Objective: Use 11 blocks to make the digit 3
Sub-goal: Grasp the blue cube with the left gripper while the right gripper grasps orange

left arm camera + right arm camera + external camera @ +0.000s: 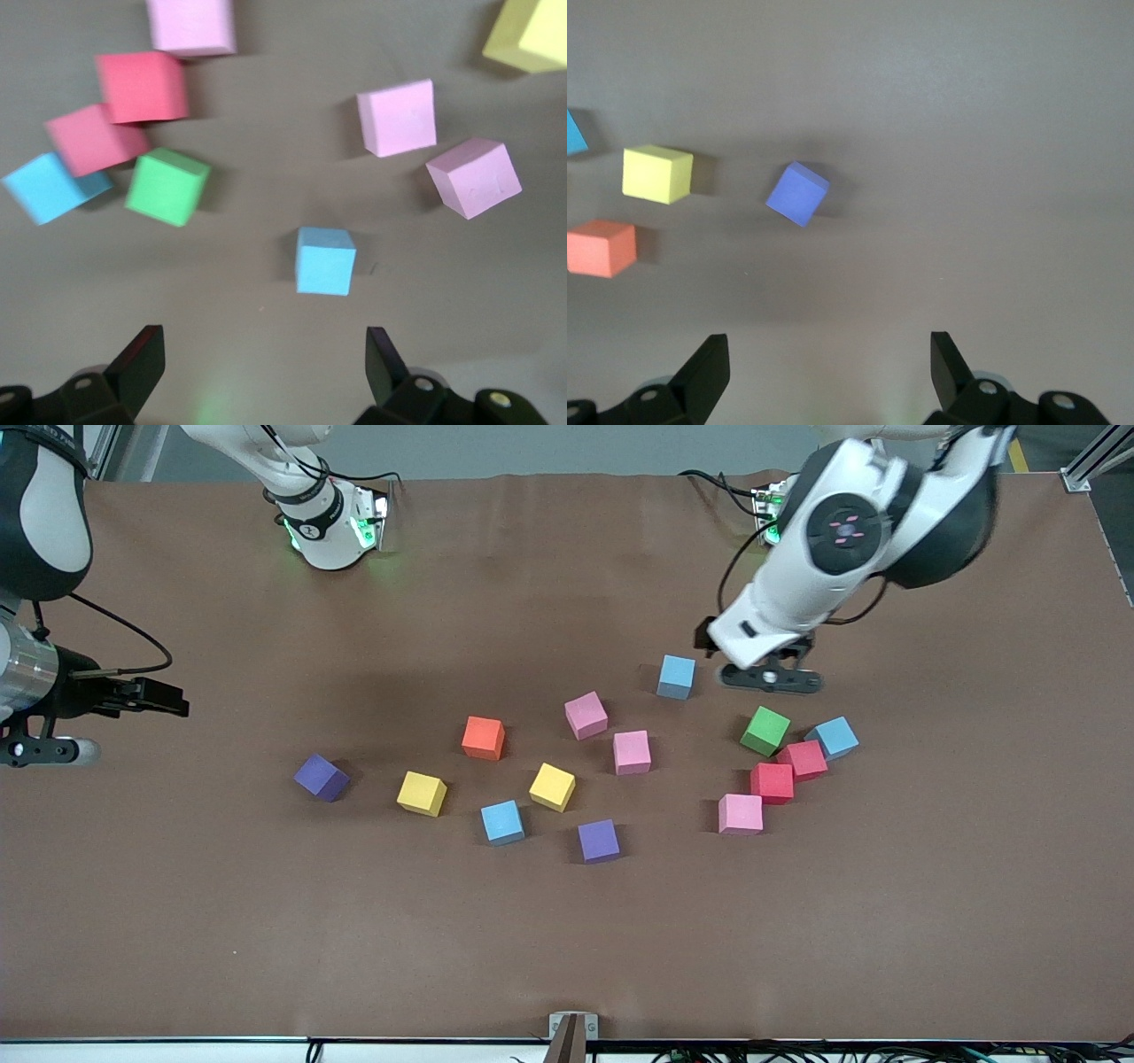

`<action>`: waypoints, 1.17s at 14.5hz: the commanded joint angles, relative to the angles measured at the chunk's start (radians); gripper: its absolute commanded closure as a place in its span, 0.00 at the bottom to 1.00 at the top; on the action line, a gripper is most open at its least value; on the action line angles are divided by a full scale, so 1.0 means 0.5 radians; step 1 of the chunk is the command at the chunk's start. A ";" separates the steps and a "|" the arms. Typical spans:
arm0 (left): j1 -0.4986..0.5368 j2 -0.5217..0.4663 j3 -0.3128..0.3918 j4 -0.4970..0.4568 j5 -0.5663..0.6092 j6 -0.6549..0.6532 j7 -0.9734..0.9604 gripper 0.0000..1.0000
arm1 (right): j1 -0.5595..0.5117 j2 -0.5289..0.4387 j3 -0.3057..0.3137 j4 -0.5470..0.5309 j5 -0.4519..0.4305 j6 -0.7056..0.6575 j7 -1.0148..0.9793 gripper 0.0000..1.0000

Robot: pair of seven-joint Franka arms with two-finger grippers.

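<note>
- We see the blocks (pixel 553 786) scattered loose, matte, multicoloured, on the counter (pixel 567 939).
- Left gripper (pixel 257 354): fingers apart, empty; a blue block (pixel 325 259) sits just ahead.
- Right gripper (pixel 824 359): fingers apart, empty; purple block (pixel 797 193) ahead.

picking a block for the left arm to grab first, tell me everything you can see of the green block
The green block is a small matte cube, foam by its look, resting flat on the brown table, turned askew. It lies at the left arm's end, near the open left tool. It sits close to a red block, contact unclear, and a blue one lies just past it.
</note>
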 commanded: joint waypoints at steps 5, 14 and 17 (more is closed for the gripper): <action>0.027 -0.112 -0.222 -0.761 0.000 0.901 0.020 0.00 | 0.393 -0.018 0.007 -0.150 0.262 0.179 0.582 0.00; 0.015 0.173 -0.287 -0.952 0.226 1.309 -0.105 0.00 | 0.970 0.104 0.004 -0.862 0.266 1.333 1.089 0.00; 0.015 0.327 -0.284 -0.934 0.404 1.411 -0.237 0.00 | 1.041 0.248 0.004 -0.874 0.260 1.499 1.177 0.00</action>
